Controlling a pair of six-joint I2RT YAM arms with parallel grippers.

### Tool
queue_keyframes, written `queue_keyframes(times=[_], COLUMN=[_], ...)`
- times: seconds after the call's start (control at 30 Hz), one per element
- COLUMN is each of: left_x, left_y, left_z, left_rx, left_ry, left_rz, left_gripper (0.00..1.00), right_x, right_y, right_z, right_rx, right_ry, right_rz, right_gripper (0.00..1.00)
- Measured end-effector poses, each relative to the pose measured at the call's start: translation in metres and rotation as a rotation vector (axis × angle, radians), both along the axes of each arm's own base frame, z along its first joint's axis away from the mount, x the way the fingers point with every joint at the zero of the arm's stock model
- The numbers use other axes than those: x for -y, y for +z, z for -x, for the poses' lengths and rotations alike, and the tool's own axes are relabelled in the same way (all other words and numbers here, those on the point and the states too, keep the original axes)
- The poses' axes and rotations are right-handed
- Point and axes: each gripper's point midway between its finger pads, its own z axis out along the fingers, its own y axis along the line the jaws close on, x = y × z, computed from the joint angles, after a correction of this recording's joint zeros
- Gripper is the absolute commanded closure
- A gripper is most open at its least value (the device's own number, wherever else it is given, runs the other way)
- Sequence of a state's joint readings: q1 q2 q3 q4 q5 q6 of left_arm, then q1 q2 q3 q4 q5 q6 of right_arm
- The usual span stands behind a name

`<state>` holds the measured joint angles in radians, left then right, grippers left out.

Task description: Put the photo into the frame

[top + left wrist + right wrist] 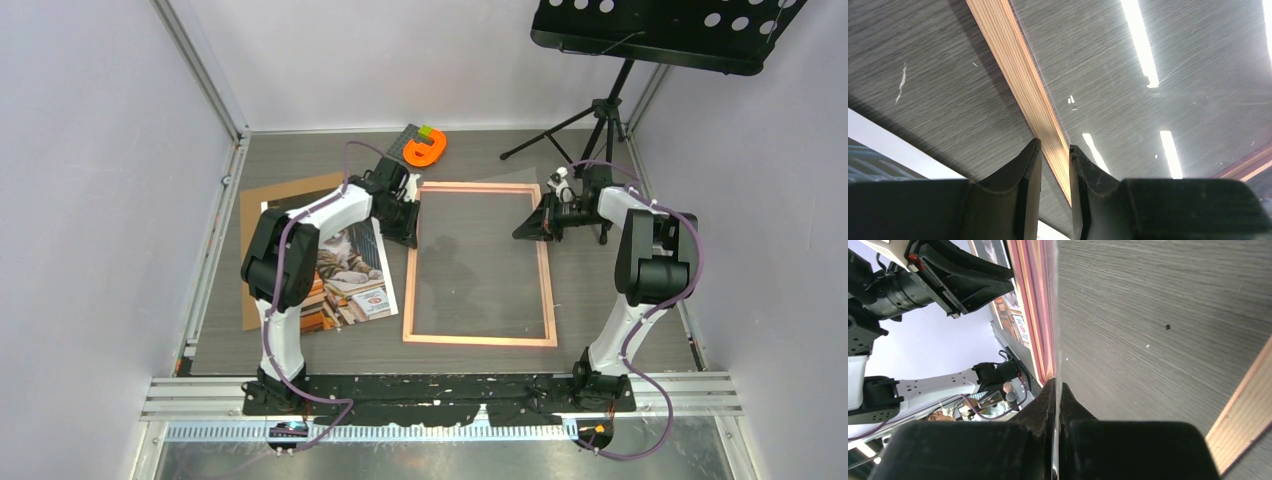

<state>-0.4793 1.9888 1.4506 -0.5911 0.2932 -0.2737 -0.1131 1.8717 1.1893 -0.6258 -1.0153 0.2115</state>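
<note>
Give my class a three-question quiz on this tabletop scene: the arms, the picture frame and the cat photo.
1. True or false: the photo is already inside the frame.
2. The photo lies on: A) a brown board, B) the frame's pane, C) a blue cloth.
3. Fill in: seen from above, the right gripper is shut on the clear sheet's ____ side.
Key: 1 false; 2 A; 3 right.
</note>
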Motion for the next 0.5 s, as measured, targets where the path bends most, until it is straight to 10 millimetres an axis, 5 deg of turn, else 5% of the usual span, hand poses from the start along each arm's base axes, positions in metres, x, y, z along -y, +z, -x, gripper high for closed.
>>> queue_keyframes(times=[0.5], left_x=[0.002], left_y=[-0.005], left_z=[0.003], left_rx=[-0.022], left_ry=[0.006], left_rz=[0.021], left_gripper=[0.79], right_x=[0.011], right_y=[-0.028], right_z=[-0.006], right_rx=[0.023], right_ry=[0.001], right_rz=[0.129], right_gripper=[0.94])
